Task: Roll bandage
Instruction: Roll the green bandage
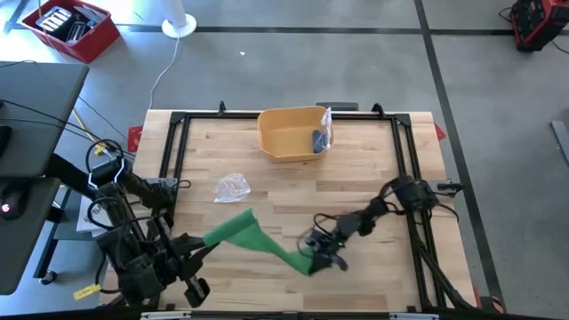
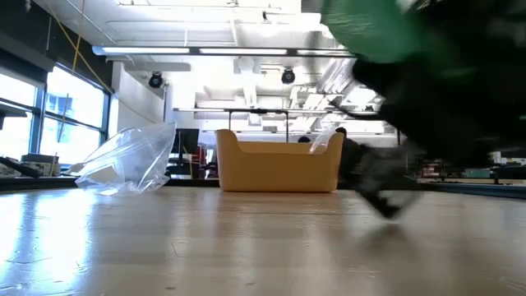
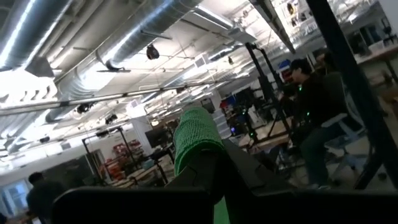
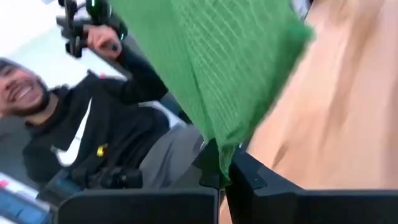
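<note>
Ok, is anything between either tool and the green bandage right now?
Nothing visible. The left tool is shut on one end of the green bandage and the right tool is shut on the other, strip stretched between them.

Left arm: folded at the near-left corner of the table, forearm reaching right. Left gripper [image 1: 206, 240] clamped on one end of the green bandage [image 1: 253, 238], wrist tipped upward toward the room.

Right arm: extends from the right table edge, reaching left and near across the table. Right gripper [image 1: 317, 260] pinched tight on the bandage's other end, low over the near-centre tabletop.
</note>
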